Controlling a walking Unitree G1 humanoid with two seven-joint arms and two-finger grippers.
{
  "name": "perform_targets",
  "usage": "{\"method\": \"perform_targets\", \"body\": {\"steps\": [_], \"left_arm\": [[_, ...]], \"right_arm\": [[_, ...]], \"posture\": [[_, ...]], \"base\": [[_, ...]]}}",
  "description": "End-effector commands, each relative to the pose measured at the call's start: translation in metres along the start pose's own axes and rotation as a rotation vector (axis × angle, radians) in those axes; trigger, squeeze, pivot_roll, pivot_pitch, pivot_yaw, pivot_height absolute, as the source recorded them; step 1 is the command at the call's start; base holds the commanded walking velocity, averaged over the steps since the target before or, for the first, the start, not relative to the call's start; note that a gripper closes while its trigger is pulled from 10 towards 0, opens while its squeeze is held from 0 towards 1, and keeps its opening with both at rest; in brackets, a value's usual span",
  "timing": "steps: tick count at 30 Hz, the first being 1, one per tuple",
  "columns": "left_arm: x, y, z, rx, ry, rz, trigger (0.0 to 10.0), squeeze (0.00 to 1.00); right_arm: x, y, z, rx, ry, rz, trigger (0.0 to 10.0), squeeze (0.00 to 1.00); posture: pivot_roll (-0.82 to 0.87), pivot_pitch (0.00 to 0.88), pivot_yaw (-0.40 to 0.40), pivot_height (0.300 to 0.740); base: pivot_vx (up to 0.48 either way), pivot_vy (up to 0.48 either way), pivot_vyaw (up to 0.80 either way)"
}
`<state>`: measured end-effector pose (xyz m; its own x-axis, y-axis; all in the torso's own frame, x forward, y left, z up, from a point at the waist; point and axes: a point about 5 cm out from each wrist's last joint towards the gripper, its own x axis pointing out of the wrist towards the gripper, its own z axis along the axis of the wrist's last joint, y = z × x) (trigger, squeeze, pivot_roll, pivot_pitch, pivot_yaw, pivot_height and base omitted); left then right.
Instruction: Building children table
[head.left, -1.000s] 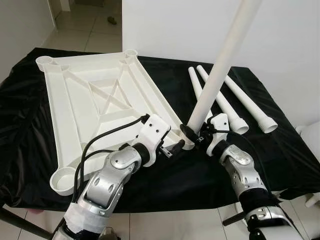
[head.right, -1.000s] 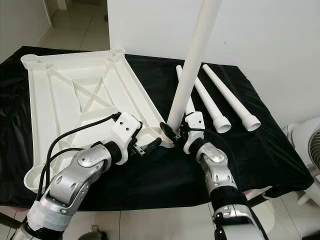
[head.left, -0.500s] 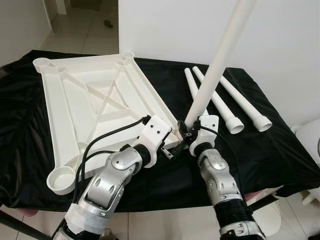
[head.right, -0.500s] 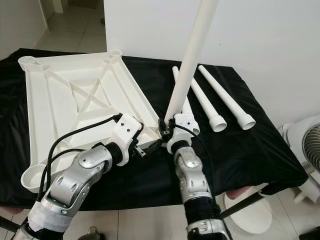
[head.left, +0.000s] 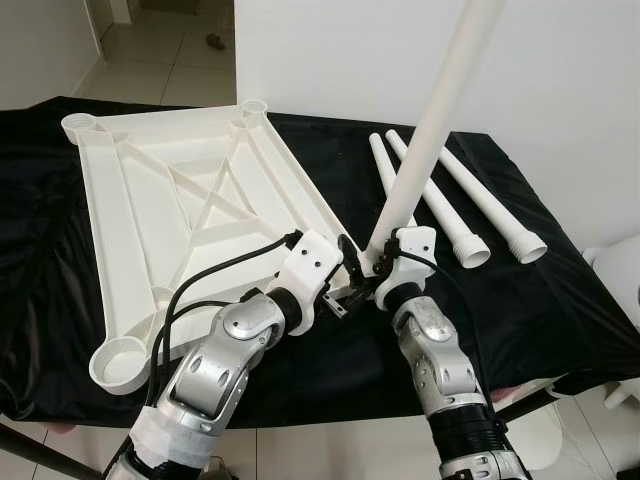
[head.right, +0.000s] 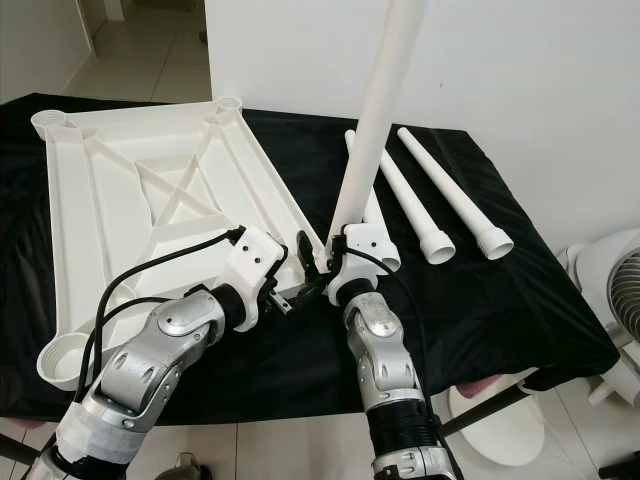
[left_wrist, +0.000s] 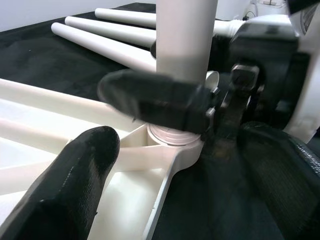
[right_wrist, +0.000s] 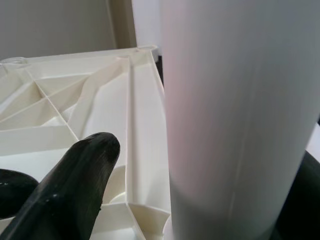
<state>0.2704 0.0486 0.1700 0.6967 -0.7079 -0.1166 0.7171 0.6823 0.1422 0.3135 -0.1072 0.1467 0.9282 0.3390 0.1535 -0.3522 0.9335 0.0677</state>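
Note:
The white tabletop (head.left: 130, 200) lies upside down on the black-draped table (head.left: 560, 290). My right gripper (head.left: 368, 262) is open around a long white leg (head.left: 430, 130) near its lower end. The leg leans slightly right, its threaded base in the tabletop's near right corner socket (left_wrist: 175, 145). The right wrist view has the leg (right_wrist: 235, 110) close against one finger (right_wrist: 85, 170). My left gripper (head.left: 345, 298) is open right by that corner, one fingertip (left_wrist: 95, 145) over the tabletop's ribs and the socket between its fingers.
Three more white legs (head.left: 440, 205) lie side by side at the table's back right. Three other corner sockets (head.left: 120, 358) stand unfilled. A white fan (head.right: 620, 290) stands off the table's right edge, with tiled floor beyond the far left.
My right arm has swung left, while the leg's base has stayed in the corner socket. The left gripper has stayed at the corner. The camera shifted slightly.

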Motion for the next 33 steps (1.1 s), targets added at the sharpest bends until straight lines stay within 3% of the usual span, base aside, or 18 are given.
{"method": "perform_targets", "body": {"steps": [1, 3, 4, 5, 9, 11, 12, 13, 18, 19, 20, 21, 33], "left_arm": [[0.0, 0.001, -0.002, 0.009, 0.007, 0.002, 10.0, 0.0], [-0.001, 0.002, -0.002, 0.01, 0.009, 0.006, 10.0, 0.0], [-0.002, 0.002, -0.003, 0.011, 0.011, 0.007, 10.0, 0.0], [-0.002, 0.003, -0.003, 0.013, 0.012, 0.007, 10.0, 0.0], [-0.003, 0.004, -0.003, 0.015, 0.014, 0.005, 10.0, 0.0], [-0.004, 0.008, -0.005, 0.027, 0.025, 0.0, 10.0, 0.0], [-0.004, 0.008, -0.005, 0.027, 0.025, 0.0, 10.0, 0.0], [-0.005, 0.011, -0.006, 0.04, 0.037, -0.01, 10.0, 0.0], [-0.005, 0.011, -0.006, 0.049, 0.038, -0.02, 10.0, 0.0], [-0.006, 0.009, -0.006, 0.05, 0.038, -0.03, 10.0, 0.0], [-0.006, 0.009, -0.006, 0.05, 0.038, -0.03, 10.0, 0.0], [-0.007, 0.007, -0.006, 0.049, 0.039, -0.041, 10.0, 0.0], [-0.012, 0.001, -0.008, 0.048, 0.053, -0.091, 10.0, 0.0]], "right_arm": [[-0.003, -0.007, 0.004, -0.037, -0.008, 0.089, 10.0, 1.0], [-0.004, -0.011, 0.005, -0.049, 0.004, 0.126, 10.0, 1.0], [-0.005, -0.014, 0.003, -0.068, 0.022, 0.181, 10.0, 0.58], [-0.007, -0.018, 0.001, -0.093, 0.039, 0.226, 10.0, 0.0], [-0.009, -0.022, 0.0, -0.104, 0.049, 0.262, 10.0, 0.0], [-0.008, -0.039, -0.003, -0.161, 0.087, 0.299, 10.0, 0.0], [-0.008, -0.039, -0.003, -0.161, 0.087, 0.299, 10.0, 0.0], [-0.004, -0.052, -0.006, -0.185, 0.119, 0.3, 10.0, 0.0], [-0.002, -0.059, -0.006, -0.188, 0.121, 0.302, 10.0, 0.0], [-0.001, -0.06, -0.009, -0.184, 0.135, 0.307, 2.7, 0.0], [-0.001, -0.06, -0.009, -0.184, 0.135, 0.307, 2.7, 0.0], [-0.002, -0.061, -0.013, -0.196, 0.15, 0.318, 0.0, 0.0], [-0.005, -0.065, -0.024, -0.178, 0.164, 0.354, 0.0, 0.0]], "posture": [[0.08, 0.014, -0.082, 0.74], [0.07, 0.016, -0.078, 0.74], [0.07, 0.018, -0.074, 0.74], [0.07, 0.019, -0.073, 0.74], [0.07, 0.02, -0.069, 0.74], [0.06, 0.02, -0.065, 0.74], [0.06, 0.02, -0.065, 0.74], [0.07, 0.019, -0.065, 0.74], [0.07, 0.016, -0.063, 0.74], [0.08, 0.018, -0.063, 0.74], [0.08, 0.018, -0.063, 0.74], [0.08, 0.018, -0.063, 0.74], [0.08, 0.034, -0.064, 0.74]], "base": [[0.0, 0.0, 0.0], [0.0, 0.0, 0.0], [0.0, 0.0, 0.0], [0.0, 0.0, 0.0], [0.0, 0.0, 0.0], [0.0, 0.0, 0.0], [0.0, 0.0, 0.0], [0.0, 0.0, 0.0], [0.0, 0.0, 0.0], [0.0, 0.0, 0.0], [0.0, 0.0, 0.0], [0.0, 0.0, 0.0], [0.0, 0.0, 0.0]]}}
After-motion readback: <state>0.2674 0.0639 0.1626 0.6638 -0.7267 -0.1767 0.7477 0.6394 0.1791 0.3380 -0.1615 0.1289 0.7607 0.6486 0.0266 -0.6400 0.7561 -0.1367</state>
